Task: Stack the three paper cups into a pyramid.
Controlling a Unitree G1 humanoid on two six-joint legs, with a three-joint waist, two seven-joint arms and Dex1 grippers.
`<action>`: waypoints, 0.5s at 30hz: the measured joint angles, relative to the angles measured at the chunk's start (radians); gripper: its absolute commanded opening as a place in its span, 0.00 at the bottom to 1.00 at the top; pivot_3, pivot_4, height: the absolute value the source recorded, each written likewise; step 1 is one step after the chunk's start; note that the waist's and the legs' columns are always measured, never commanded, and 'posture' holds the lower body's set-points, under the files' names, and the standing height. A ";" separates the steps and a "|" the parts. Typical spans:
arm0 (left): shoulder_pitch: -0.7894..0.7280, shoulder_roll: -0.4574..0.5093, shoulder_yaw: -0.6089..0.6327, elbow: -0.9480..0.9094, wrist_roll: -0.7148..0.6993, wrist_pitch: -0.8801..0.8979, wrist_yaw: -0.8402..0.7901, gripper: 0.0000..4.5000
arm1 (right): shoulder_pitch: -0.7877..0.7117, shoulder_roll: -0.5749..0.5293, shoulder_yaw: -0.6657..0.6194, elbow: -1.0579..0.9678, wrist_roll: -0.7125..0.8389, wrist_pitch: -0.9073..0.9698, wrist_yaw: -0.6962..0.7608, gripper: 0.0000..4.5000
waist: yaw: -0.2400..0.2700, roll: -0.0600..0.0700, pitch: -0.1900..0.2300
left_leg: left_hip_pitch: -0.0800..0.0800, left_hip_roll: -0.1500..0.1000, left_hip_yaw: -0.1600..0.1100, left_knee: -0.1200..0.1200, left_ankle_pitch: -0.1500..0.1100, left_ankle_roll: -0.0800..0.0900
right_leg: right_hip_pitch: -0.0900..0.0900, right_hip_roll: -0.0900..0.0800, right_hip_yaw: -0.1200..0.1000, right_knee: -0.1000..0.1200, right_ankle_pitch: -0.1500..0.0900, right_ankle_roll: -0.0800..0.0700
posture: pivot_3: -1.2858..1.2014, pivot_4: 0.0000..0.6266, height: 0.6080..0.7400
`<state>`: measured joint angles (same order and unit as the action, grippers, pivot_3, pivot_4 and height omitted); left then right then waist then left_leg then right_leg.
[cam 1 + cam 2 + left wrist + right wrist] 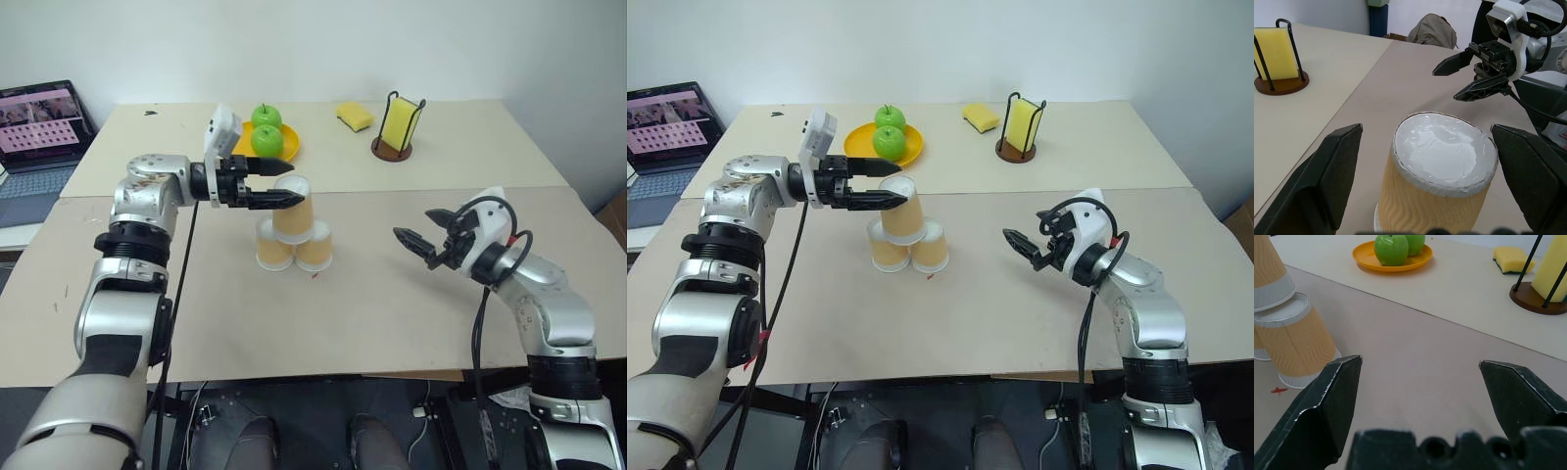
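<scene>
Nearest the camera, the right claw hangs released over the front of the bench, its fingers spread with nothing between them, pointing toward the cups from well to their right.

Three paper cups stand as a pyramid near the middle of the bench, all upside down with white bases up. Two base cups sit side by side and touching, the left one and the right one. A third cup rests on top, straddling the two.

At the top cup, the left claw reaches in level from the left. It is released: the left wrist view shows a finger on each side of the cup, with a gap between the left finger and the cup and the right finger right up against the cup's rim.

Behind the pyramid, an orange plate carries two green apples. Farther right lie a yellow sponge and a wire holder with another sponge in it. A laptop sits off to the far left.
</scene>
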<state>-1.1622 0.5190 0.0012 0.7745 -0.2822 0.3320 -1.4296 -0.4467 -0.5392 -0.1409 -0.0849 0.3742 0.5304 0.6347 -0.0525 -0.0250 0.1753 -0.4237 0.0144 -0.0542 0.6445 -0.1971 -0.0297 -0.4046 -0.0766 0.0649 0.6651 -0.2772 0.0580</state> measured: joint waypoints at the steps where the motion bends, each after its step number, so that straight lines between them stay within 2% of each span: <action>1: 0.000 0.003 0.005 -0.005 -0.001 0.004 0.002 1.00 | 0.000 0.001 0.005 0.002 0.000 0.000 0.001 1.00 | 0.000 0.000 0.000 | 0.000 0.000 0.000 0.000 0.000 0.000 | 0.000 0.000 0.000 0.000 0.000 0.000 | 0.52 0.24 0.94; 9: 0.000 0.019 0.102 -0.051 -0.075 0.070 0.081 1.00 | -0.003 0.003 0.013 0.019 0.000 -0.009 0.008 1.00 | 0.001 0.000 0.000 | 0.000 0.000 0.000 0.000 0.000 0.000 | 0.000 0.000 0.000 0.001 0.000 0.000 | 0.52 0.24 0.94; 12: 0.003 0.022 0.232 -0.089 -0.134 0.089 0.255 1.00 | -0.004 0.004 0.014 0.019 0.000 -0.009 0.008 1.00 | 0.000 0.000 0.000 | 0.000 0.000 -0.001 0.001 0.000 0.000 | 0.000 0.000 0.000 0.001 0.000 0.000 | 0.52 0.24 0.94; 15: 0.061 0.022 0.353 -0.203 -0.165 0.090 0.494 1.00 | -0.008 0.004 0.018 0.020 -0.007 -0.009 0.000 1.00 | -0.001 0.000 0.000 | 0.001 0.000 0.000 0.001 0.000 0.000 | 0.000 0.000 0.001 0.005 0.000 0.000 | 0.52 0.24 0.94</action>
<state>-1.1013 0.5412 0.3546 0.5710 -0.4476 0.4217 -0.9357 -0.4544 -0.5350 -0.1231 -0.0651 0.3676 0.5214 0.6345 -0.0534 -0.0247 0.1749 -0.4229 0.0147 -0.0546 0.6453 -0.1971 -0.0296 -0.4045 -0.0771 0.0658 0.6702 -0.2771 0.0580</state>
